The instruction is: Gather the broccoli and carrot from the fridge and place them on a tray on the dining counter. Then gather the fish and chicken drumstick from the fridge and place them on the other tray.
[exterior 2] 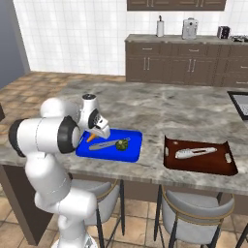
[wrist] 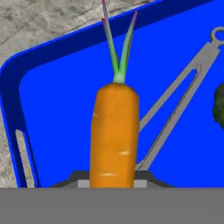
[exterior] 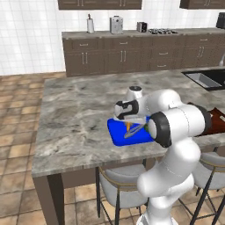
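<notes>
At the left we see the gripper [exterior 2: 99, 131] low over the left edge of the blue tray [exterior 2: 133, 141] on the dining counter [exterior 2: 193, 116]. It holds the carrot [wrist: 114, 133], and in the hand view the fingers are closed on its thick lower end, while the green stalks point away from the hand. We judge the carrot to be stiff, light and a little smooth, so a grip across the thick middle is safest; the stalks are too thin to hold. Further right on this tray lie a grey utensil [exterior 2: 103, 145] and the broccoli [exterior 2: 122, 144], which is bumpy and should be taken around the head. At the right, the brown tray [exterior 2: 170, 161] carries a white utensil. The arm is bent, with its wrist turned down toward the tray.
</notes>
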